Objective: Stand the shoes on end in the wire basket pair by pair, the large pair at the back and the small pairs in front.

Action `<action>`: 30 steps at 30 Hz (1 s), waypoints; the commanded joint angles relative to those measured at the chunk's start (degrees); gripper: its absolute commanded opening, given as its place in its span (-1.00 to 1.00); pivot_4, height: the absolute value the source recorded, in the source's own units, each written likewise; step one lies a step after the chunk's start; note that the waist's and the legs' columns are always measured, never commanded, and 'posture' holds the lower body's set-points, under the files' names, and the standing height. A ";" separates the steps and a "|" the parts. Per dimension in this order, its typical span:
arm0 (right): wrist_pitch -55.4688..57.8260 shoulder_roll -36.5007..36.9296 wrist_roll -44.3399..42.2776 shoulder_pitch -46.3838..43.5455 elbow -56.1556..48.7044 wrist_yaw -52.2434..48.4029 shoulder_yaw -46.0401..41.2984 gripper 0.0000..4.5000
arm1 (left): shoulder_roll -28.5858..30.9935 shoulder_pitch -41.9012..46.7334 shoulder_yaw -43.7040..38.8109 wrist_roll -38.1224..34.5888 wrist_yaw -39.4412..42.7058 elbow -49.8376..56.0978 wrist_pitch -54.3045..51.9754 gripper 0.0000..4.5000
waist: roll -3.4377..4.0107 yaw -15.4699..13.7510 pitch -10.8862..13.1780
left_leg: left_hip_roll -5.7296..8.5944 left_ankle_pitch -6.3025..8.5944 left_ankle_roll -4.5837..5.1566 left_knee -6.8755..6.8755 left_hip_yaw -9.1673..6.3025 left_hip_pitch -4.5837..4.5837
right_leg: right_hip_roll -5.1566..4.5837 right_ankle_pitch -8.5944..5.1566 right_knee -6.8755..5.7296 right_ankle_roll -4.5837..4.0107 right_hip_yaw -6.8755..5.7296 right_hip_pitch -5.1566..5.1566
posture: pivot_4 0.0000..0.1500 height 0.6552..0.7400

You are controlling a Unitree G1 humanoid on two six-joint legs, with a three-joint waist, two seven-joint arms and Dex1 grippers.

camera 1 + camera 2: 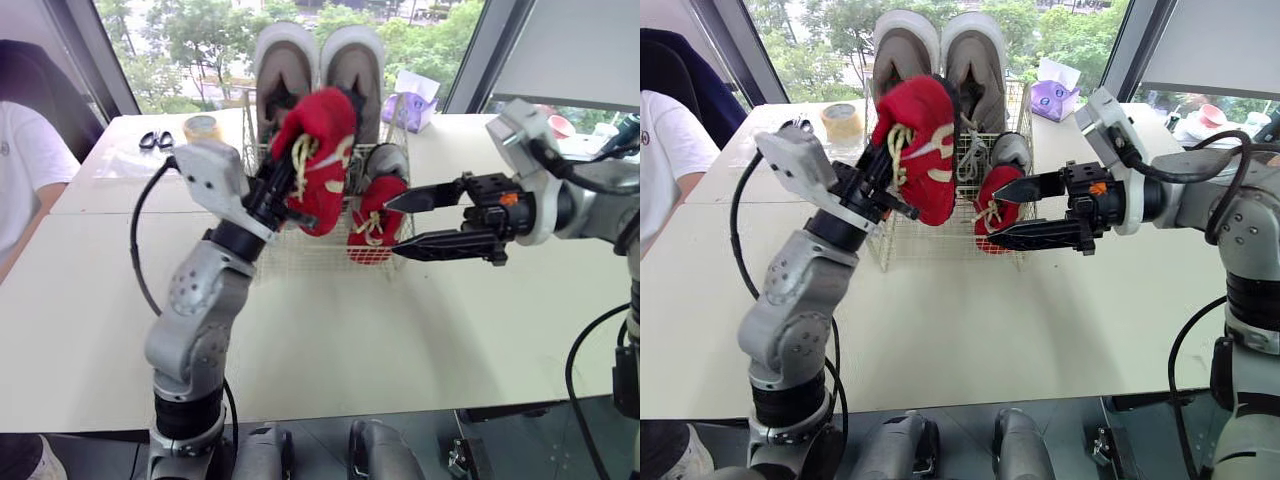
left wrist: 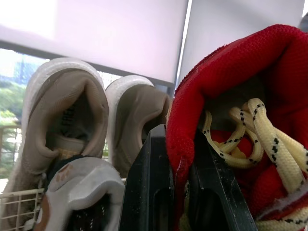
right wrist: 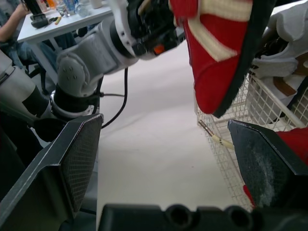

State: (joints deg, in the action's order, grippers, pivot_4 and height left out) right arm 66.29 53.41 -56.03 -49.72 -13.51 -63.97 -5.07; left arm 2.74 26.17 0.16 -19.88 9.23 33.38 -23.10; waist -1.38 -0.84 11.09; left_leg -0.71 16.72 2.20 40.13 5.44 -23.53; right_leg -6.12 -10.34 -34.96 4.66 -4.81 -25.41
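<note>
The left gripper (image 1: 283,183) has its jaws clamped on the collar of a red shoe (image 1: 322,165), holding it in the air with its toe hanging down over the front left corner of the wire basket (image 1: 305,258). The basket sits on the bench (image 1: 400,330). A large beige pair (image 1: 350,70) stands on end at its back. In front, a small red shoe (image 1: 375,222) stands on end at the right, with a small grey shoe (image 1: 386,160) just behind it. The right gripper (image 1: 994,216) hovers level at the basket's front right, jaws spread wide and empty, tips just beside the small red shoe. Scissors (image 1: 155,140) and a tape roll (image 1: 203,127) lie behind the basket to its left.
</note>
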 commanded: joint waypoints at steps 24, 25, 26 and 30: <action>1.12 0.72 -2.89 0.79 -1.31 4.69 -2.65 1.00 | 3.76 -14.03 2.88 6.97 0.45 1.52 6.39 0.81 | 0.13 0.11 -0.04 | -0.02 0.09 0.12 -0.06 0.01 -0.04 | -0.21 -0.09 0.14 -0.13 -0.06 -0.04 | 1.00 1.00; 0.83 0.81 -2.59 0.93 -1.17 4.34 -2.38 1.00 | 5.01 -14.49 2.52 5.58 1.33 3.56 4.53 0.81 | 0.13 0.10 -0.04 | -0.02 0.09 0.12 -0.06 0.01 -0.04 | -0.20 -0.09 0.15 -0.13 -0.06 -0.04 | 1.00 1.00; 0.61 0.90 -2.33 1.05 -1.07 4.02 -2.21 1.00 | 5.91 -14.77 2.33 4.71 1.90 4.97 3.16 0.81 | 0.12 0.10 -0.04 | -0.02 0.09 0.12 -0.06 0.01 -0.04 | -0.20 -0.09 0.15 -0.13 -0.06 -0.04 | 1.00 1.00; -0.56 0.83 -0.94 1.65 -0.40 2.80 -1.30 1.00 | 11.67 -15.05 -2.63 -4.51 5.00 11.69 -5.91 0.81 | 0.14 0.12 -0.03 | -0.02 0.09 0.11 -0.07 0.00 -0.05 | -0.19 -0.09 0.18 -0.14 -0.06 -0.04 | 1.00 1.00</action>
State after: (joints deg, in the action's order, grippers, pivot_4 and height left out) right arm 67.01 53.62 -57.37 -47.99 -13.96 -60.29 -5.64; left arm 13.32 10.69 0.24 -20.69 13.20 41.11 -26.31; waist -1.25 -0.73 11.06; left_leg -0.73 16.81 2.31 40.06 5.44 -23.58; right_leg -6.31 -10.43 -34.77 4.52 -4.88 -25.45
